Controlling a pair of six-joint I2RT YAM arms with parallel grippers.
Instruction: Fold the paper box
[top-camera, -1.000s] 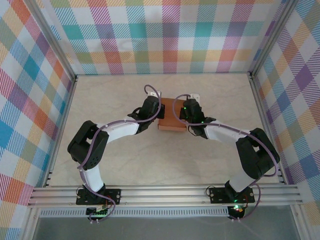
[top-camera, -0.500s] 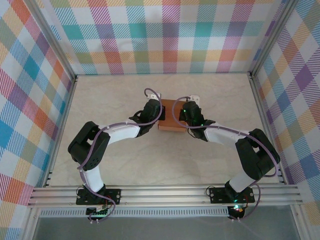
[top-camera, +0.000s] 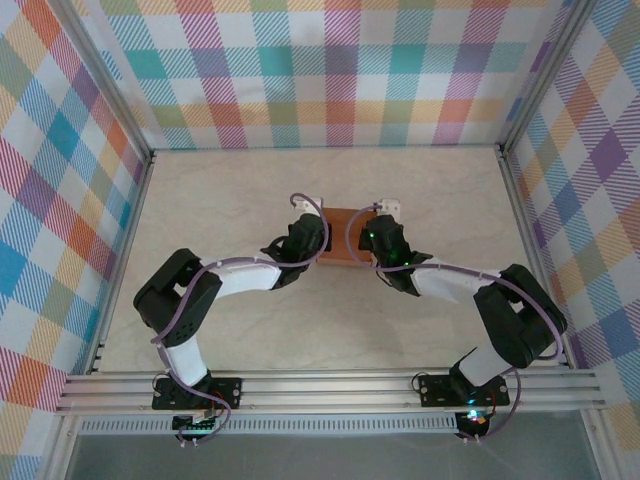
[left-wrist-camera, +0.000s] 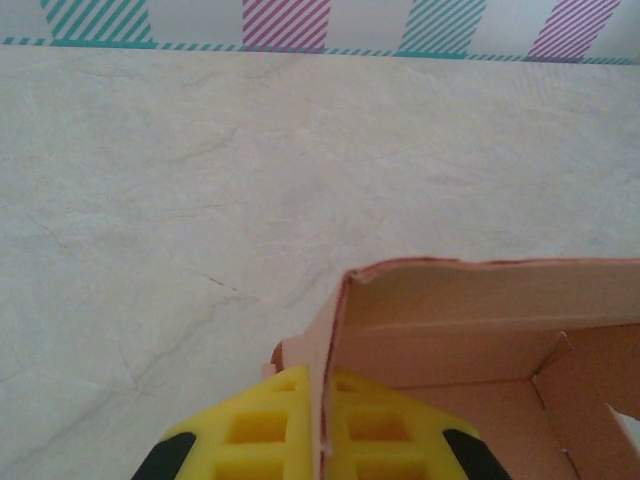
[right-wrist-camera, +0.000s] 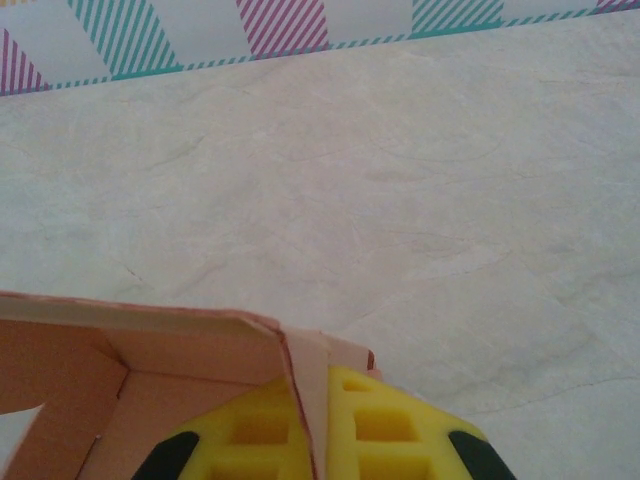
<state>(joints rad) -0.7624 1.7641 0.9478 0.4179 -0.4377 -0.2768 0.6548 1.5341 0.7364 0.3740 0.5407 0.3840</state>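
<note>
Item: paper box (top-camera: 342, 238), salmon-orange card, standing on the table (top-camera: 230, 200) as an open-topped tray with raised walls
Location, top view: a little above the middle of the frame, between the ends of the two arms
Location, left wrist view: lower right of the frame (left-wrist-camera: 480, 340); far wall upright, inner floor and a folded-in flap visible
Location, right wrist view: lower left of the frame (right-wrist-camera: 150, 370); corner and two upright walls visible
Left jaws: closed tight, pinching the box's left wall; the thin card stands on edge between the yellow pads (left-wrist-camera: 260, 435) at the bottom of the frame
Right jaws: closed tight, pinching the box's right wall; card held between the yellow pads (right-wrist-camera: 390, 435) at the bottom of the frame
Arms: both reach inward from the lower corners and meet at the box, one on each side
Table: pale marbled surface, bare around the box
Surround: checked cloth walls (top-camera: 330, 70) on three sides; metal rail (top-camera: 330, 385) along the bottom edge
</note>
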